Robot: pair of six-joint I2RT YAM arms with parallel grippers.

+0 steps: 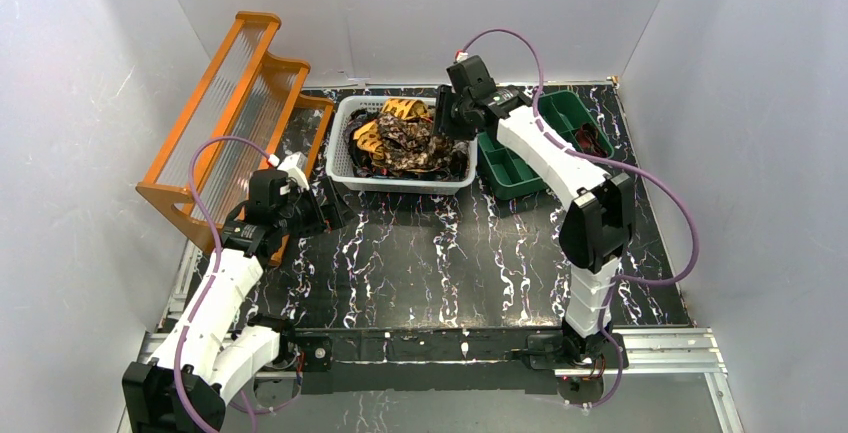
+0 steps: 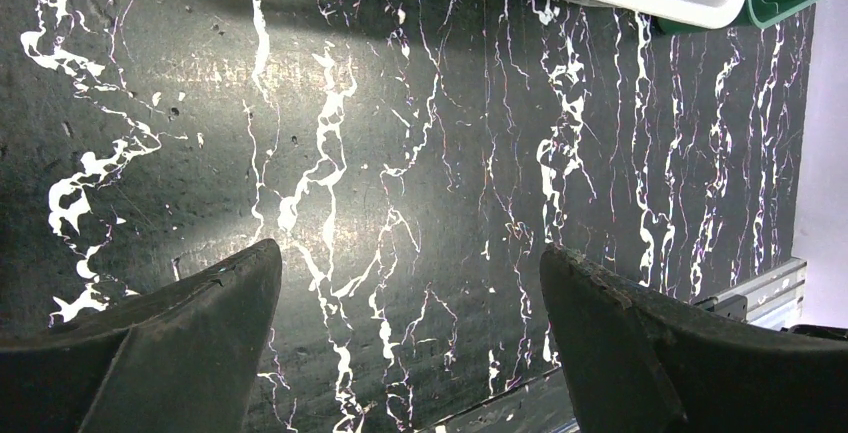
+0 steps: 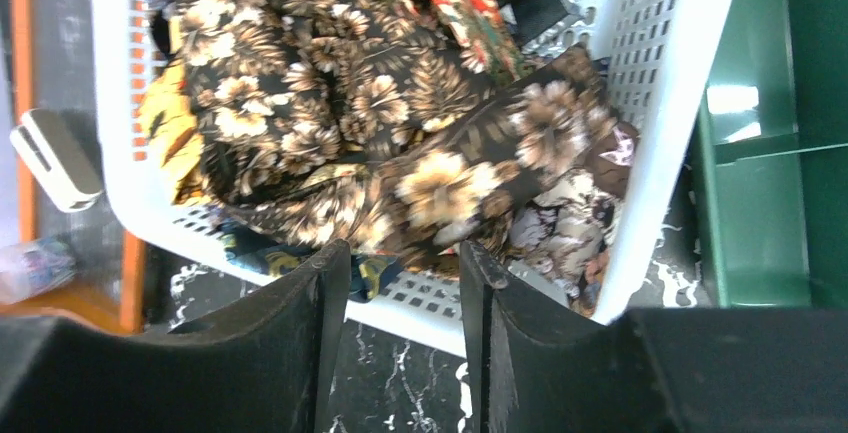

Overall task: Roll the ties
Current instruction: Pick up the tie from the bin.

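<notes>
Ties (image 3: 350, 113) lie heaped in the white basket (image 3: 660, 153) at twelve o'clock. The right gripper (image 3: 400, 258) hangs above them, narrowly parted and empty. The left gripper (image 2: 410, 273) gapes empty near nine o'clock. Tangled as they are, one pinch may drag several out.

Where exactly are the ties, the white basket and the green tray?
ties (image 1: 410, 143), overhead view, middle of the brown patterned heap.
white basket (image 1: 400, 183), overhead view, its near wall.
green tray (image 1: 505, 175), overhead view, bare near-left corner.
</notes>
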